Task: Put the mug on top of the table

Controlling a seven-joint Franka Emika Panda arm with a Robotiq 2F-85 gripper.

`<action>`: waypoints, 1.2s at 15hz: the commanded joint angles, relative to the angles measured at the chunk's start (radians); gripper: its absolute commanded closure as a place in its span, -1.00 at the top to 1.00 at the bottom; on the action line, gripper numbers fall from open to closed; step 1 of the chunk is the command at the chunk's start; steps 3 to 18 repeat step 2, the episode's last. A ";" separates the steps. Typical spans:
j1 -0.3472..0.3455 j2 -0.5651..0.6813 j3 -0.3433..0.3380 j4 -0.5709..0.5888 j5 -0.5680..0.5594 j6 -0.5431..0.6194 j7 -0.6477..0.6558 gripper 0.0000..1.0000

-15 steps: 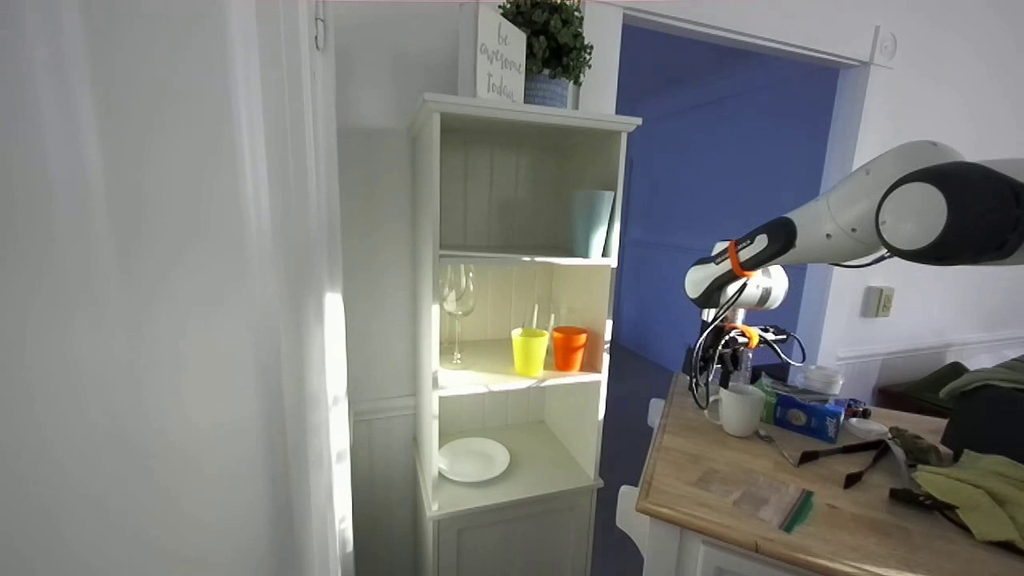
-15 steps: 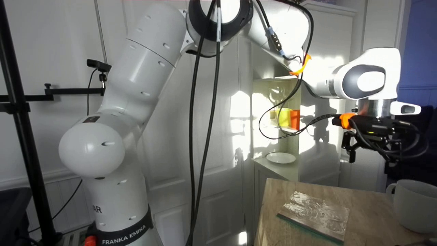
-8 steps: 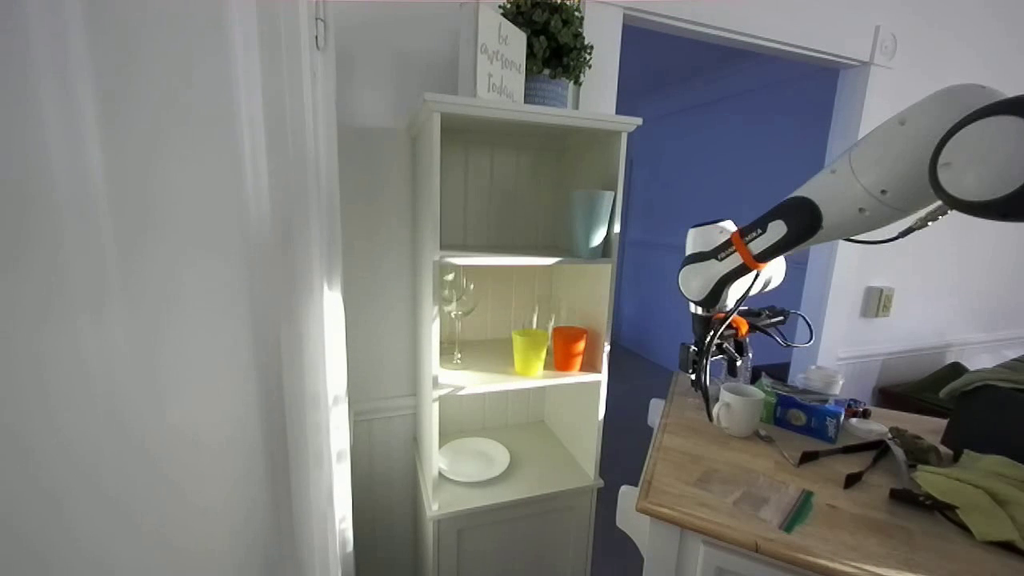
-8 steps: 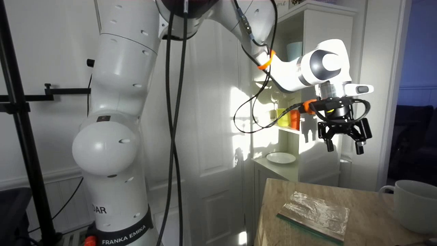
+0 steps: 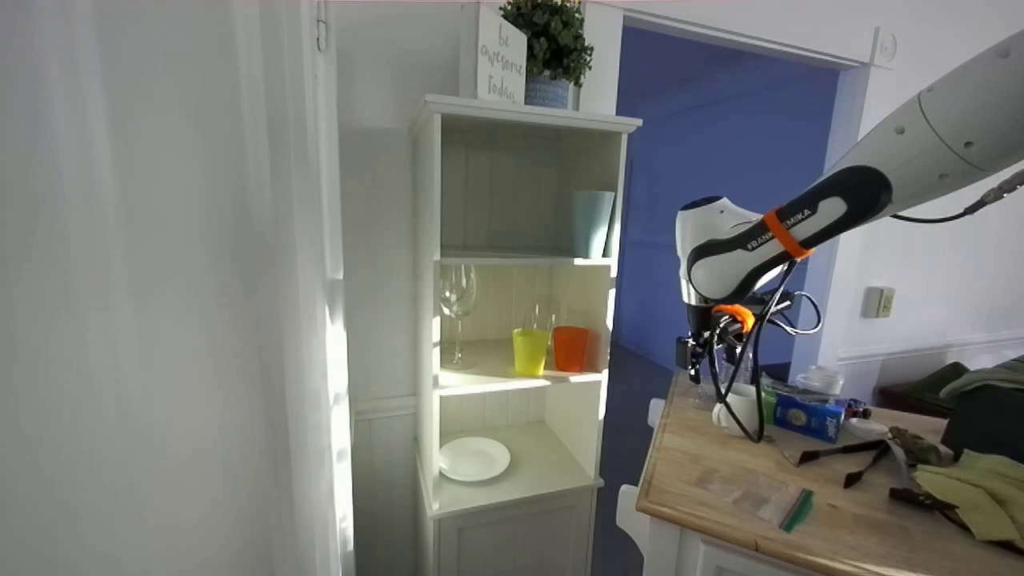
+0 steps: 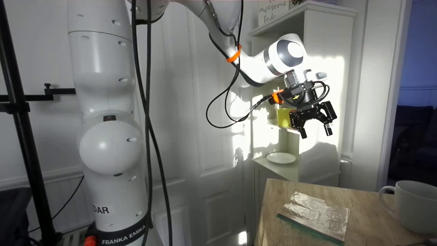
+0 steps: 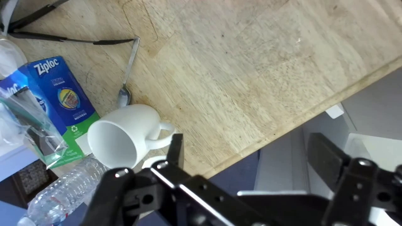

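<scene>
The white mug (image 5: 744, 404) stands upright on the pale wood table (image 5: 704, 472), partly behind the arm's cables. In an exterior view the mug (image 6: 418, 205) is at the right edge, with its handle to the left, on the table (image 6: 365, 201). In the wrist view the mug (image 7: 141, 121) is left of the jaws on the table (image 7: 220, 78), its handle close to the left finger in the picture. My gripper (image 6: 316, 132) is open and empty, high above the table and well apart from the mug. In the wrist view the gripper (image 7: 249, 144) spans the table's edge.
A white shelf cabinet (image 5: 520, 504) holds a yellow cup (image 5: 530, 352), an orange cup (image 5: 570, 350) and a plate (image 5: 474, 460). Near the mug are a Ziploc box (image 7: 59, 91), a spoon (image 7: 124, 95) and a clear bottle (image 7: 66, 188). A plastic bag (image 6: 317, 213) lies on the table.
The arm has lifted and swung away from the mug towards the shelf cabinet, and the wrist has turned. The mug stays on the table; its handle has turned slightly since the earliest frames.
</scene>
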 commanded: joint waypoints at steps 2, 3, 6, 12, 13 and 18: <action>-0.023 0.012 0.015 0.007 0.000 -0.002 -0.001 1.00; -0.023 0.012 0.015 0.007 0.000 -0.002 -0.001 1.00; -0.023 0.012 0.015 0.007 0.000 -0.002 -0.001 1.00; -0.023 0.012 0.015 0.007 0.000 -0.002 -0.001 1.00; -0.023 0.012 0.015 0.007 0.000 -0.002 -0.001 1.00; -0.023 0.012 0.015 0.007 0.000 -0.002 -0.001 1.00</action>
